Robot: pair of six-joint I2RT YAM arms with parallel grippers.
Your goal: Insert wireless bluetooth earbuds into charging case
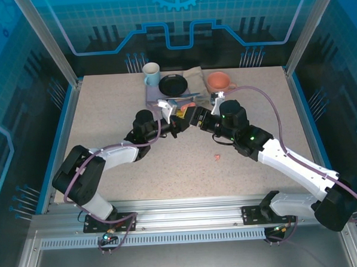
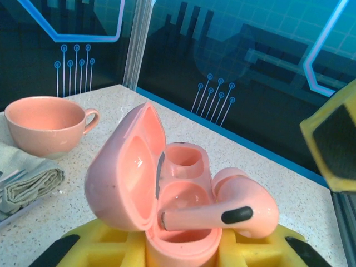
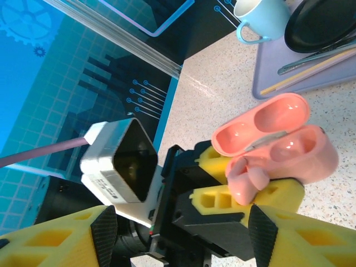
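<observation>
Case of salmon-pink plastic, a hinged charging case (image 2: 139,167) with its lid swung open, sits clamped between the yellow fingers of the left gripper (image 2: 183,250), held above the middle of the speckled worktop (image 1: 138,171). A salmon-pink stemmed earbud (image 2: 233,208) lies across the case's open mouth, its stem sideways over the near well rather than down inside it. The right gripper (image 3: 182,222) faces the case from the opposite side, its yellow fingers spread apart with nothing between them, near the case but not touching it. A second salmon-pink earbud (image 1: 217,157) lies on the worktop, closer to the arm bases and right of centre. Along the far edge, a lavender tray (image 3: 271,58) carries a black round plate (image 3: 322,25), with a light-blue mug (image 3: 258,16) at its corner. A salmon-pink cup (image 2: 47,125) stands beside a folded grey cloth (image 2: 28,181).
</observation>
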